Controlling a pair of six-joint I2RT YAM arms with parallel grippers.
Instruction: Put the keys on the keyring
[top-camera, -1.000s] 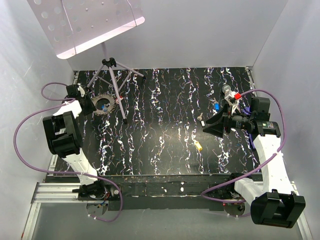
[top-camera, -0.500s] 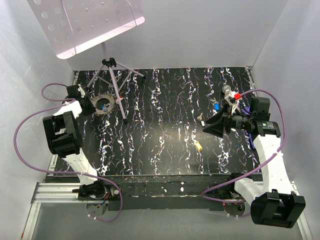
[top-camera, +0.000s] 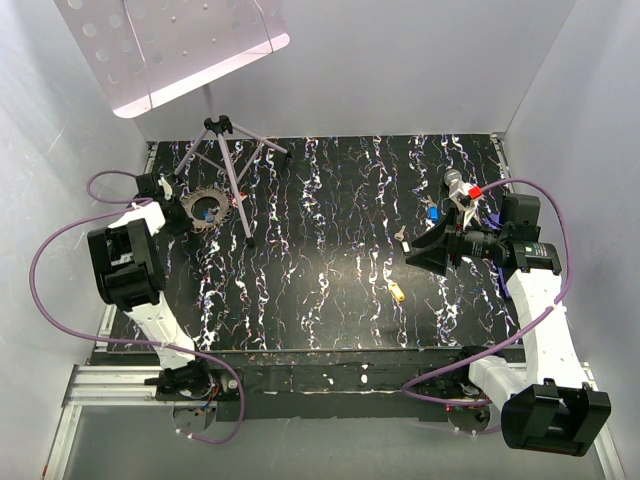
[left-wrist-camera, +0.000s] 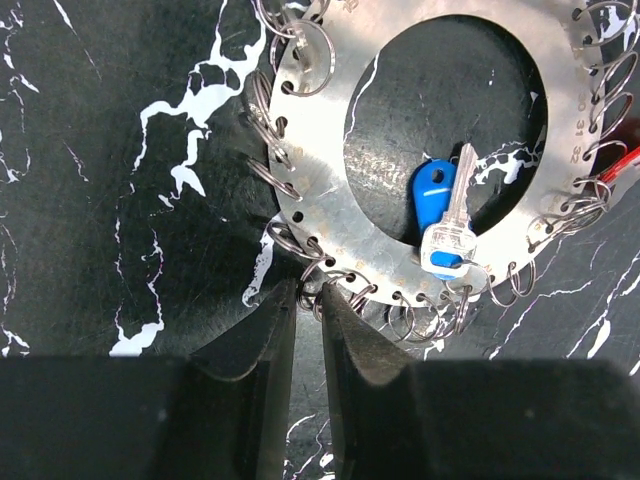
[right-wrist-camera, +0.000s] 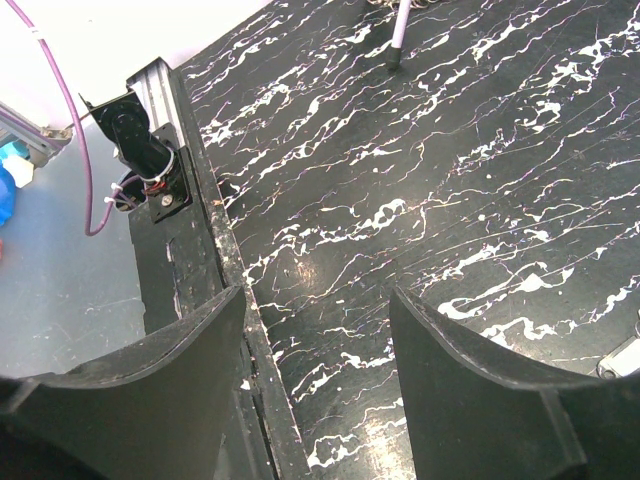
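Note:
A flat metal disc (left-wrist-camera: 330, 170) edged with many wire keyrings lies at the table's far left (top-camera: 207, 208). A blue-headed key (left-wrist-camera: 445, 215) rests in the disc's centre hole. My left gripper (left-wrist-camera: 308, 292) is at the disc's near rim, its jaws closed to a thin slit on one keyring (left-wrist-camera: 300, 268). Loose keys lie on the right: a yellow one (top-camera: 396, 292), a silver one and a blue one. My right gripper (top-camera: 420, 252) hovers open beside them, holding nothing (right-wrist-camera: 318, 300).
A tripod stand (top-camera: 228, 150) holding a perforated plate (top-camera: 170, 40) straddles the back left, one foot (right-wrist-camera: 395, 50) showing in the right wrist view. The table's near edge rail (right-wrist-camera: 215, 250) shows in the right wrist view. A red key (left-wrist-camera: 620, 165) lies beside the disc.
The left jaws have narrowed onto the ring at the disc's rim, and the left arm has shifted slightly. The right arm has not moved.

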